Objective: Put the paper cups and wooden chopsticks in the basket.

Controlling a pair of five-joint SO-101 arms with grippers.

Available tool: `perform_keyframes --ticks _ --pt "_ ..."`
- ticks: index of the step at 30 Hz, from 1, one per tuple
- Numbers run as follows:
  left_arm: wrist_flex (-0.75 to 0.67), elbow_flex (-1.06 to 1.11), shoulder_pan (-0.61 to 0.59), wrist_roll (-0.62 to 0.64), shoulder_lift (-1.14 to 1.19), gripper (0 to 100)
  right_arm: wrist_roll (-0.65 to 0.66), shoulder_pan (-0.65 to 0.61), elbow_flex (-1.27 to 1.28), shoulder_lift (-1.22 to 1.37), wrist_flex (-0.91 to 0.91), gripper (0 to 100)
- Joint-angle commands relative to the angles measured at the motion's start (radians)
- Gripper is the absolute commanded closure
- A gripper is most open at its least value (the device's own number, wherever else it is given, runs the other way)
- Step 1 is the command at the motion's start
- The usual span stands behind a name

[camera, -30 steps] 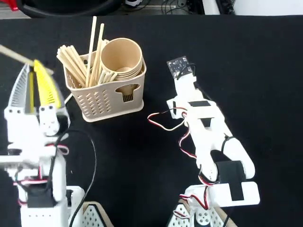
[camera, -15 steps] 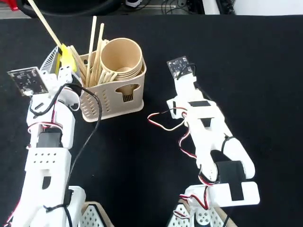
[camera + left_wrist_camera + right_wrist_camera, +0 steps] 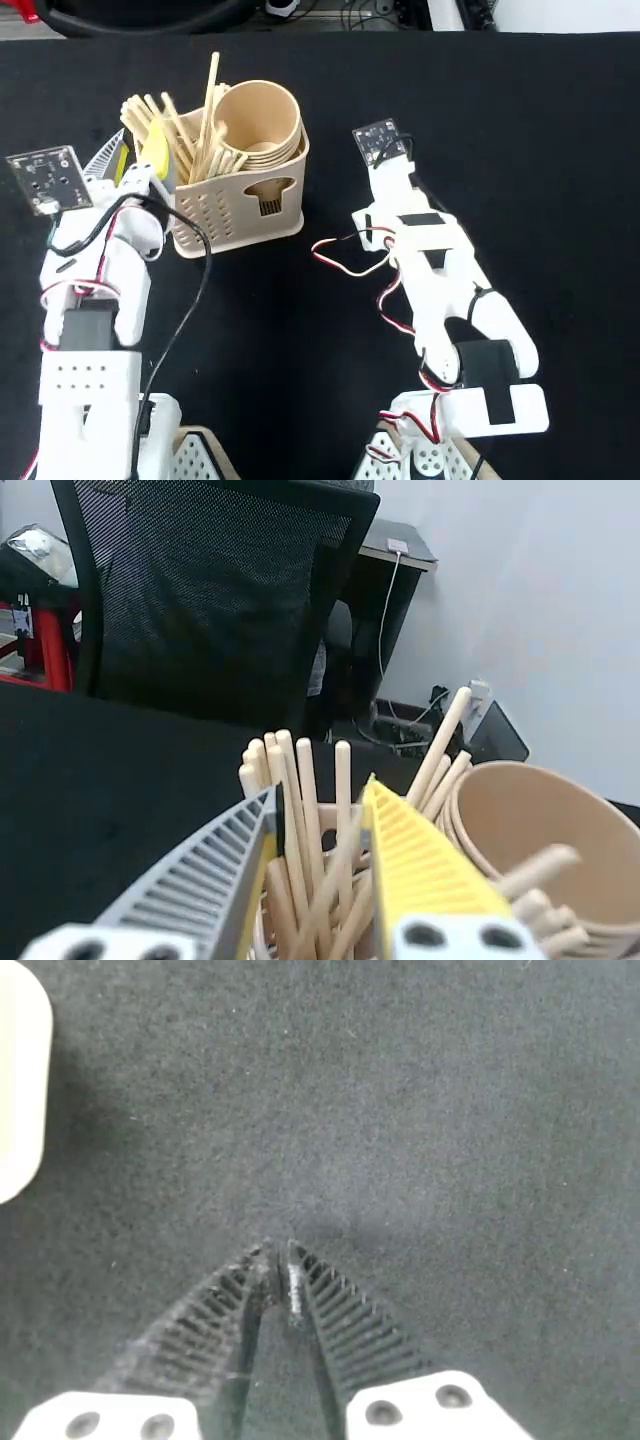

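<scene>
Basket stands at 11 o'clock on the black table, holding stacked paper cups and wooden chopsticks. Left gripper, at the basket's 9 o'clock, has its jaws apart astride the chopstick tops. Right gripper, at the basket's 3 o'clock, has its fingertips together on the table

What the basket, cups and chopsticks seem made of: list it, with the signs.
Basket: likely moulded plastic, beige, smooth, with rows of regular slots in the wall.
Paper cups: tan matte paper, thin rims, nested.
Chopsticks: pale unfinished wood, probably; matte, with rounded ends.
</scene>
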Motion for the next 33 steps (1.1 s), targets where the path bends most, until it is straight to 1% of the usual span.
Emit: perform_keyframes --ticks 1,5,7,10,13,16,21,26,33 --pt "0.23 -0.154 -0.102 -0.051 -0.097 85 0.009 -0.012 -0.007 -0.004 -0.009 98.7" --pt "0.511 -0.297 -0.255 -0.153 -0.104 85 0.009 -0.012 -0.007 -0.004 -0.009 98.7" --pt "0.638 -0.34 -0.286 -0.213 -0.069 85 0.009 -0.012 -0.007 -0.004 -0.009 98.7" --pt "0.801 -0.372 -0.288 -0.388 0.031 85 0.009 -0.012 -0.007 -0.004 -0.009 98.7" --pt "0.873 -0.366 -0.297 -0.575 0.17 86 0.009 -0.012 -0.007 -0.004 -0.008 98.7" --pt "0.875 -0.369 -0.36 -0.69 0.324 86 0.009 -0.012 -0.007 -0.004 -0.008 98.7" --pt "0.766 -0.371 -0.467 -0.787 0.557 86 0.009 -0.012 -0.007 -0.004 -0.008 98.7" --pt "0.677 -0.363 -0.478 -0.859 0.715 86 0.009 -0.012 -0.007 -0.004 -0.008 98.7" --pt "0.574 -0.363 -0.476 -0.867 0.858 86 0.009 -0.012 -0.007 -0.004 -0.008 98.7"
